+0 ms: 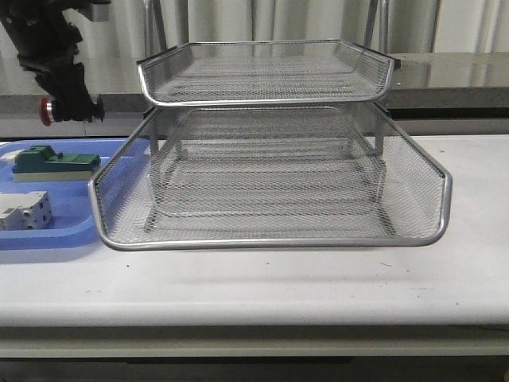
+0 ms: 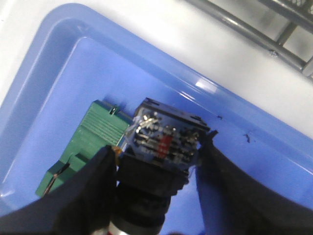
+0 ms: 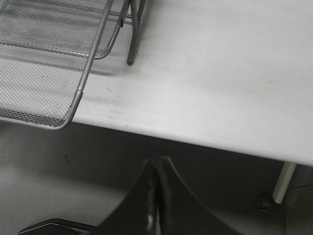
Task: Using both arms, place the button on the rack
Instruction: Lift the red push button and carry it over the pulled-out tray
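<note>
Front view, left hand (image 1: 70,102) gripping button (image 1: 48,111) level, red cap leftward, right hand (image 3: 155,196) closed

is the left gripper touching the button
Touching. In the left wrist view the left gripper has both fingers pressed against the sides of the button, lifted above the blue tray.

The left arm (image 1: 49,40) is matte black throughout, a bulky, angular housing with stepped, blocky edges and no visible markings. In the left wrist view the left gripper (image 2: 159,164) shows 2 broad black fingers (image 2: 85,188) with smooth, slightly glossy surfaces that widen toward the base. The right gripper (image 3: 156,169) likewise has 2 black fingers (image 3: 176,200), curved and tapering to thin tips, with a faint sheen along their inner edges.
</note>
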You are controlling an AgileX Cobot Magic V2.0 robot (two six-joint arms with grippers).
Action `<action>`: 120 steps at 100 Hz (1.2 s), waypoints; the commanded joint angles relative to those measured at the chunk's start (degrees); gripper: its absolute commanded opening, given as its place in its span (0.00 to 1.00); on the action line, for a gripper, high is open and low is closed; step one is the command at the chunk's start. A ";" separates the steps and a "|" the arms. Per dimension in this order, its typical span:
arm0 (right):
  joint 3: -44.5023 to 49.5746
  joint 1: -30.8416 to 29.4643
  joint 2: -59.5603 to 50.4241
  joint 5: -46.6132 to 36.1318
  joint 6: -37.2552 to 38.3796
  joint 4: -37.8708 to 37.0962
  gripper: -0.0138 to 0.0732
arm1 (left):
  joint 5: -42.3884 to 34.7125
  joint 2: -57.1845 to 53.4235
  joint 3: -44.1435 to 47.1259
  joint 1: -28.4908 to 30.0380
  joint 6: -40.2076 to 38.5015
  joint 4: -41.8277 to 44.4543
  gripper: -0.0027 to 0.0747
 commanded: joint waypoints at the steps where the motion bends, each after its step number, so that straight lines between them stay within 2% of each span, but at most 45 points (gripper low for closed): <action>1: -1.35 0.05 -0.02 -3.13 0.09 0.45 0.09 | 2.35 -6.87 -0.45 -0.28 -1.04 -0.25 0.33; 19: -1.35 0.05 -0.02 -3.13 0.09 0.45 0.09 | 2.35 -12.95 5.49 -0.28 -1.04 -0.17 0.33; 59: -1.35 0.05 -0.02 -3.13 0.09 0.45 0.09 | 2.35 -30.59 25.72 -2.30 -1.04 -0.03 0.33; 85: -1.35 0.05 -0.02 -3.13 0.09 0.45 0.09 | 2.35 -37.96 32.53 -11.45 -1.04 -0.16 0.33; 120: -1.35 0.05 -0.02 -3.09 0.09 0.45 0.09 | 1.35 -35.16 32.85 -25.98 -1.16 -2.38 0.33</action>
